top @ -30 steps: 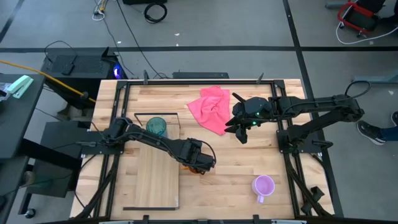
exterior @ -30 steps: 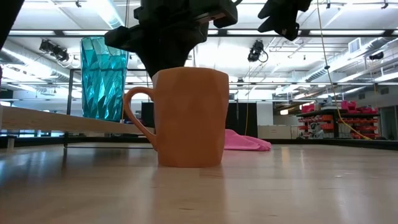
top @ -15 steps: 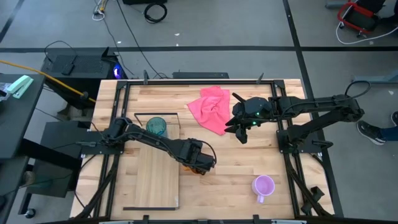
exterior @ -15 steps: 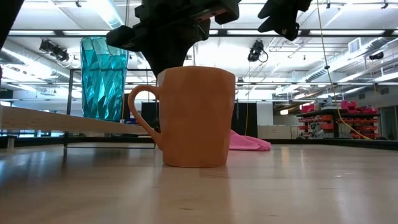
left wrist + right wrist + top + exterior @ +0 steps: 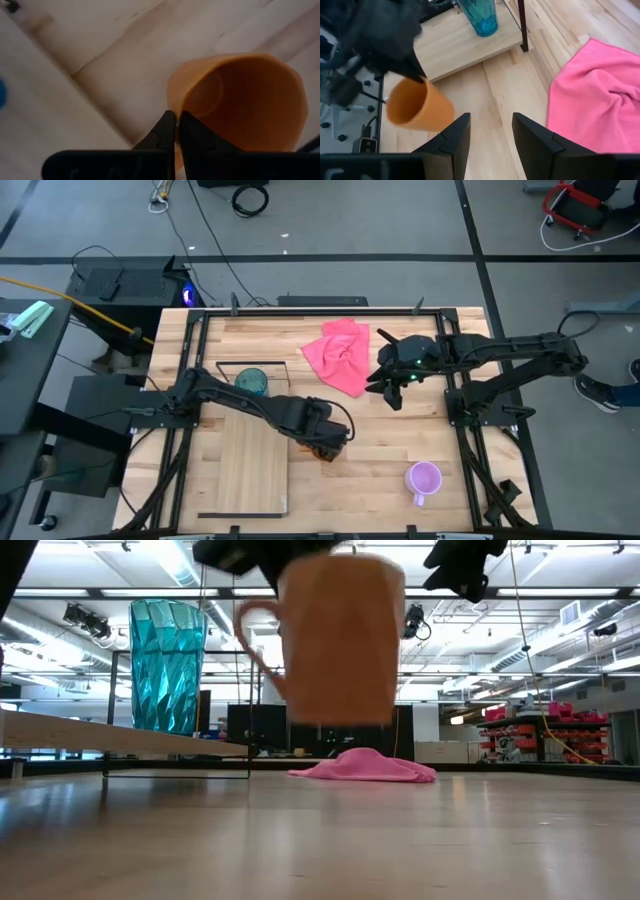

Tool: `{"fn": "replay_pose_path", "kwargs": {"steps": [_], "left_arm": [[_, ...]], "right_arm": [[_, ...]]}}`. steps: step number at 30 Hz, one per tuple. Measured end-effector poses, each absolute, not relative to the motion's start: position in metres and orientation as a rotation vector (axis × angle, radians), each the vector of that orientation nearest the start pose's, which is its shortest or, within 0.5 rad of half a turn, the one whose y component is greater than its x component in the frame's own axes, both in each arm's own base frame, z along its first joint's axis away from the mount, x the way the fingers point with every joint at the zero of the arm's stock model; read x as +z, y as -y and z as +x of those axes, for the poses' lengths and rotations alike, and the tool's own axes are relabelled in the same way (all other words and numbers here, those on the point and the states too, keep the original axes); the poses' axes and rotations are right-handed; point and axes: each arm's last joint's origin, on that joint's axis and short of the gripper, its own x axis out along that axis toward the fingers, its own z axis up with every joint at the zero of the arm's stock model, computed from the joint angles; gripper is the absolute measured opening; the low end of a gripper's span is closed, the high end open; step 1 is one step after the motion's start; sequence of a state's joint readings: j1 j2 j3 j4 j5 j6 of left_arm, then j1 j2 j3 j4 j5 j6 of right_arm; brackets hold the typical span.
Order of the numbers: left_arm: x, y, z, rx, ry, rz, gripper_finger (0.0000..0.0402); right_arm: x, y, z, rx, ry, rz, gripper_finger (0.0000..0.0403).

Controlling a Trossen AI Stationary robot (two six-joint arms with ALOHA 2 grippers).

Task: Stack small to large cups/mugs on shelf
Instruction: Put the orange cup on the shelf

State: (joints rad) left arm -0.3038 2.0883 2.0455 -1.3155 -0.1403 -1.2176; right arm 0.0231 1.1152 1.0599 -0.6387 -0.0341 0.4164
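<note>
While our left gripper (image 5: 176,118) pinches the rim of the orange mug (image 5: 240,105), its two fingers sit almost touching, one inside the wall and one outside. We see this most plainly in the left wrist view, where the mug's open mouth fills the right half of the frame, tilted toward the camera, smooth and matte inside. In the low view the mug (image 5: 340,635) hangs in the upper centre of the frame, clear of the table (image 5: 320,840), with its handle pointing to the picture's left; it is blurred. In the high view our left gripper (image 5: 325,442) is just below the frame's centre, at the right edge of the shelf (image 5: 250,470), and only a sliver of orange shows beneath it.

Our right gripper (image 5: 487,130) stands partly open and holds nothing; in the high view it (image 5: 392,385) hovers right of centre beside the pink cloth (image 5: 340,355). Its wrist view shows the mug (image 5: 417,107) at the left, tilted, under our dark left arm.

We see the teal tumbler (image 5: 251,383) upright on the shelf's upper end, inside the black wire frame; in the low view it (image 5: 165,665) stands at the left, faceted and see-through. We find the purple mug (image 5: 424,479) at the lower right of the high view, well apart from the rest, on the table.
</note>
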Motion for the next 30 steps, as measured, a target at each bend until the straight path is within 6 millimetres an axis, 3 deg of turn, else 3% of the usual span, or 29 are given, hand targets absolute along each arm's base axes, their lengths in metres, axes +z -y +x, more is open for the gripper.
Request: {"fn": "replay_pose_path", "kwargs": {"steps": [7, 11, 20, 25, 30], "left_arm": [[0.332, 0.116, 0.381, 0.706, -1.243, -0.710, 0.0015], [0.344, 0.116, 0.379, 0.671, -1.210, -0.723, 0.0015], [0.325, 0.122, 0.374, 0.684, -1.309, -0.692, 0.0015], [0.320, 0.139, 0.367, 0.698, -1.332, -0.711, 0.0015], [0.330, 0.164, 0.351, 0.709, -1.301, -0.772, 0.0015]], "right_arm": [[0.339, -0.006, 0.206, -0.082, -0.642, 0.415, 0.0153], [0.346, -0.006, 0.196, -0.075, -0.609, 0.417, 0.0153], [0.345, -0.005, 0.185, -0.085, -0.655, 0.415, 0.0153], [0.341, -0.005, 0.184, -0.090, -0.684, 0.411, 0.0153], [0.342, -0.005, 0.184, -0.087, -0.683, 0.402, 0.0153]]}}
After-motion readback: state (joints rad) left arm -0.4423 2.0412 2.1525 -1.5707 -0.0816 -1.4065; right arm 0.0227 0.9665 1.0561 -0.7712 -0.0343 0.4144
